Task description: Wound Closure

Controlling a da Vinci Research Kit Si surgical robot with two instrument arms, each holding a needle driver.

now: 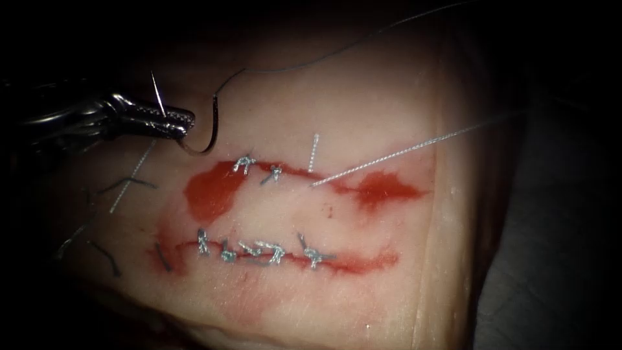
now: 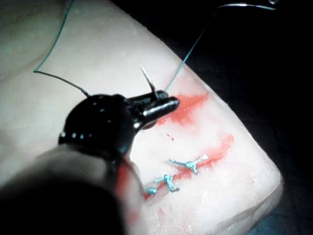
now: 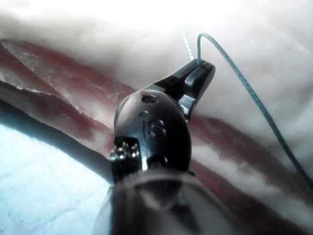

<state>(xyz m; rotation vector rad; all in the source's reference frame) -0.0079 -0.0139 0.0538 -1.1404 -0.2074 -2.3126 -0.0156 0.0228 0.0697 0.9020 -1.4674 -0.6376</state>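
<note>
Needle (image 1: 208, 133) free of the tissue (image 1: 363, 97), upper left of the frame above the upper cut (image 1: 291, 174), gripped near its lower bend by the left tool (image 1: 178, 121). Stiff, thin, slippery, likely best held mid-curve. Thread (image 3: 244, 83) clamped in the right tool (image 3: 198, 73).

We see the left tool (image 1: 173, 122) with ridged silvery metal jaws on a dark wrist; the right tool (image 3: 198, 78) has a glossy black housing stamped "18"
</note>
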